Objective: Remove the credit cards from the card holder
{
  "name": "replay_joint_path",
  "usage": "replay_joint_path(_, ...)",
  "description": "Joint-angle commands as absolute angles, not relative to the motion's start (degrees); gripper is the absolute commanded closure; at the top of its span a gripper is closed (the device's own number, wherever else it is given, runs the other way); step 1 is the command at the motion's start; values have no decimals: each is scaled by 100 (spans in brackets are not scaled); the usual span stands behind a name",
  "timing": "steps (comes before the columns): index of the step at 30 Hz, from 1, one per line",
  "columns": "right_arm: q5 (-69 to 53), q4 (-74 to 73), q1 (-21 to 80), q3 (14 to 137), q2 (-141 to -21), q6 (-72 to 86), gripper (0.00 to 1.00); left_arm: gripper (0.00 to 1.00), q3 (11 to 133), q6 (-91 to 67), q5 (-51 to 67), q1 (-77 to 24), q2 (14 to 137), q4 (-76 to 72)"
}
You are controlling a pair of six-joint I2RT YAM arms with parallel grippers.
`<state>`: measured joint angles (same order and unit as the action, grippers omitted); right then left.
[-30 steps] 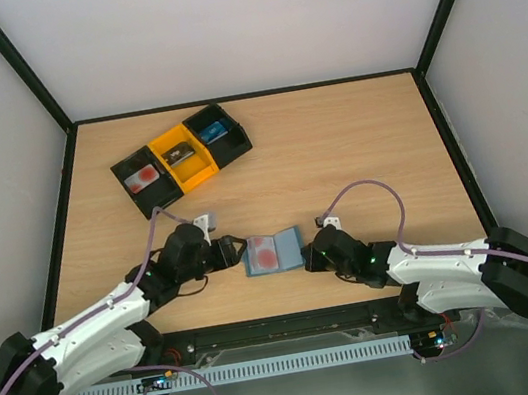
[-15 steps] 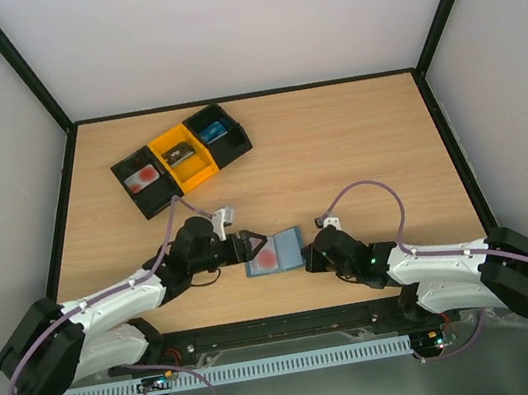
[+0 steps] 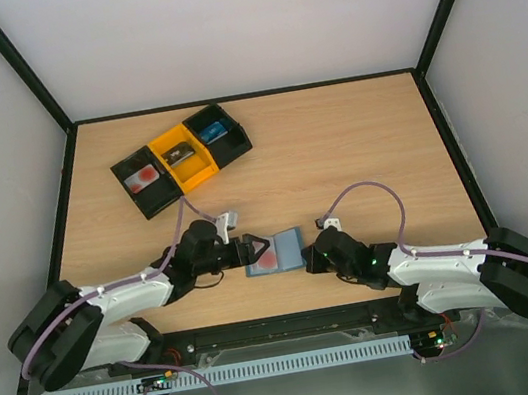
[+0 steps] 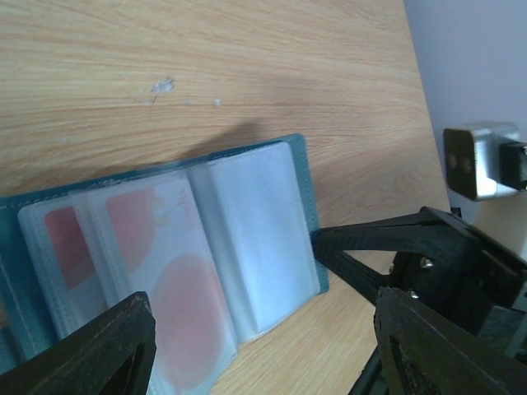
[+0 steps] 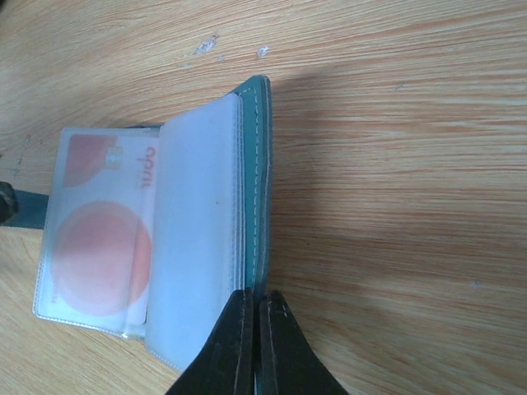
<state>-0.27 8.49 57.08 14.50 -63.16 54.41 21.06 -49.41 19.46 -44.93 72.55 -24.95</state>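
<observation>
The blue-grey card holder lies open on the table near the front edge. Its clear sleeves hold a pale card with a red round patch, which also shows in the right wrist view. My left gripper is open, and its fingers straddle the holder's near-left part just above it. My right gripper is shut on the edge of the holder's teal cover at its right side. Other cards are hidden in the sleeves.
A black-and-orange three-compartment tray stands at the back left with small items in it. The right gripper's black fingers show in the left wrist view, touching the holder's right edge.
My left gripper has moved right, from beside the holder to over its left part, with jaws open. The right gripper has stayed clamped on the holder's right edge.
</observation>
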Motion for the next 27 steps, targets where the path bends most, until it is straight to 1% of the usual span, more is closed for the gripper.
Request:
replay_joint_path(1,-9,944,5728,1340,-6245,5399,98,25,1954,-4958,1916,-4465,7428,-2838)
replay_joint_path(8,-11,949,5723,1302,-6228,5412,98,25,1943,-4895,1859,-4465,7583,-2832)
replay_joint_path(22,-7,1026,5722,1247,-6205,5423,98,25,1850,-5101,2061,-4465,7921,-3323)
replay_joint_path(27,-24,1076,5733,1202,-6240,5398,98,25,1854,-5296,2354,-4465,8047,-3651)
